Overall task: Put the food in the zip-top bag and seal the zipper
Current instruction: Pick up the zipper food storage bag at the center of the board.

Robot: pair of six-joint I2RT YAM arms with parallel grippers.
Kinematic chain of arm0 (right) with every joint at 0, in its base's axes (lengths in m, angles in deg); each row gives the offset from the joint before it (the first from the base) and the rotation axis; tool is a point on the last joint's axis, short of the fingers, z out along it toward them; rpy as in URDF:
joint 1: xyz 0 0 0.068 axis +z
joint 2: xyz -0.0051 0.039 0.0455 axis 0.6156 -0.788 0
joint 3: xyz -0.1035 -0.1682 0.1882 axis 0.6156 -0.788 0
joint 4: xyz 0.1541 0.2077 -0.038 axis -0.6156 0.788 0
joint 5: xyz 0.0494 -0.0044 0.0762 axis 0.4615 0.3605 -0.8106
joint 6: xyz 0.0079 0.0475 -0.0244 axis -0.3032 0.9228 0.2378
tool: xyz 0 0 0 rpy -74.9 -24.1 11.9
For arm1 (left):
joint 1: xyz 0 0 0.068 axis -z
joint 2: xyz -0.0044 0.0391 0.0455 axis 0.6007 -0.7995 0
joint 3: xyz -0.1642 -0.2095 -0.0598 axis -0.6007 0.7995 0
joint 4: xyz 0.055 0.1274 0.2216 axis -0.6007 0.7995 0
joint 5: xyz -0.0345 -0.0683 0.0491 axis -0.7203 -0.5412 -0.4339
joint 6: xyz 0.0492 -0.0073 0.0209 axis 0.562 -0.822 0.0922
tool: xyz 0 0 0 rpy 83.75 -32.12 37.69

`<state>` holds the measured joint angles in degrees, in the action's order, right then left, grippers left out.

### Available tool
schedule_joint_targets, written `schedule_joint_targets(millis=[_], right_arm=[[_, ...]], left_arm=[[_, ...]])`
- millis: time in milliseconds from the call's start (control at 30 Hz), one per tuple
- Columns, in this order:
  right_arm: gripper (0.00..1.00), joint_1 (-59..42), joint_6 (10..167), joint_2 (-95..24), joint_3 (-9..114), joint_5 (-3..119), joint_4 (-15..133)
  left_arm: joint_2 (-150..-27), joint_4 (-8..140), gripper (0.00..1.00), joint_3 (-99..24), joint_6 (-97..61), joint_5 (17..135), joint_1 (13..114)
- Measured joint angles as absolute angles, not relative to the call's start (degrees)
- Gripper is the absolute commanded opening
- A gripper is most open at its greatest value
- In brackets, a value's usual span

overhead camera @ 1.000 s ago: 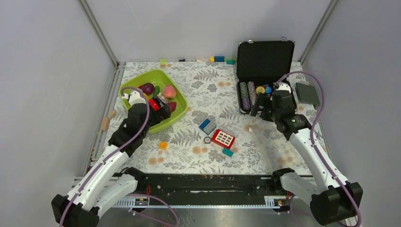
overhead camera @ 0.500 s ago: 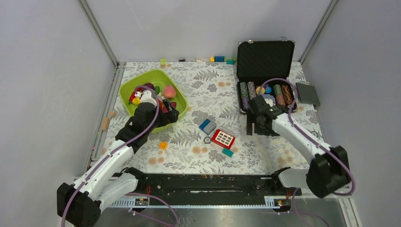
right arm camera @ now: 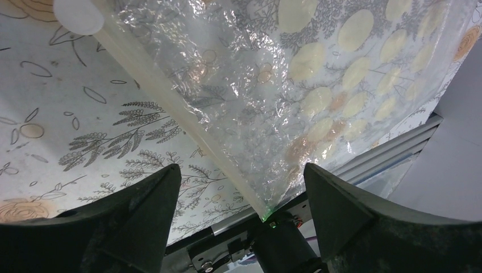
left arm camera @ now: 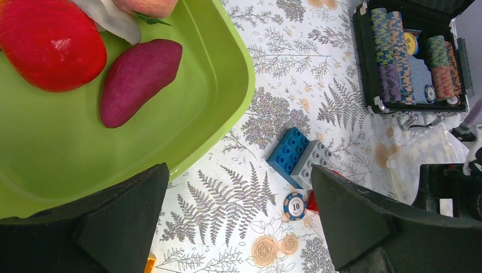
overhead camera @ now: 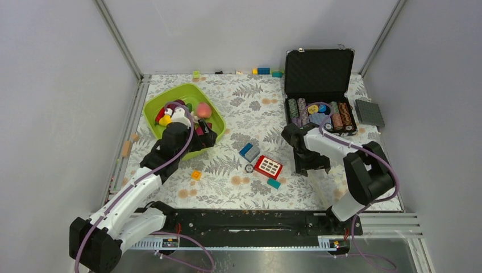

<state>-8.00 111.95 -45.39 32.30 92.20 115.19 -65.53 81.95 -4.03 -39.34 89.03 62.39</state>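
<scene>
Hanging the right pincer (right arm camera: 240,170), spread apart, over the zip-top bag (right arm camera: 273,85) lying flat on the tabletop (right arm camera: 85,131). Judging its film limp and slippery; favouring a pinch on the stiffer zipper (right arm camera: 170,102). Holding the left pincer (left arm camera: 239,169) agape beside the food (left arm camera: 139,79) in the lime-green tub (left arm camera: 227,74).

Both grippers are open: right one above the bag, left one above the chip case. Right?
No. The left gripper is over the green tub edge instead, as the left wrist view shows. Both are open, and the right gripper is above the bag.

Two white arms (overhead camera: 133,190), black joints and bases, purple cables (overhead camera: 392,179) looping alongside; matte black wedge-shaped fingers (left arm camera: 352,222)
</scene>
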Motion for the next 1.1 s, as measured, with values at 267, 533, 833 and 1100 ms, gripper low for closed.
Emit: schedule_joint_targets(millis=[267,533,833,1100], right_arm=[[0.75,-8.00,112.57,-52.01,32.59,93.16,115.08],[0.41,-8.00,113.53,-55.38,34.60,95.45,114.99],[0.14,-8.00,113.48,-56.53,35.25,96.74,114.79],[0.00,-8.00,113.20,-56.23,35.28,96.98,114.73]], left_arm=[[-66.14,80.99,0.99,-3.18,-39.19,89.01,62.39],[-67.49,80.07,0.99,-3.00,-39.23,87.96,62.39],[-67.60,79.87,0.99,-2.59,-39.26,87.33,62.39],[-67.58,79.87,0.99,-2.30,-39.23,87.33,62.39]])
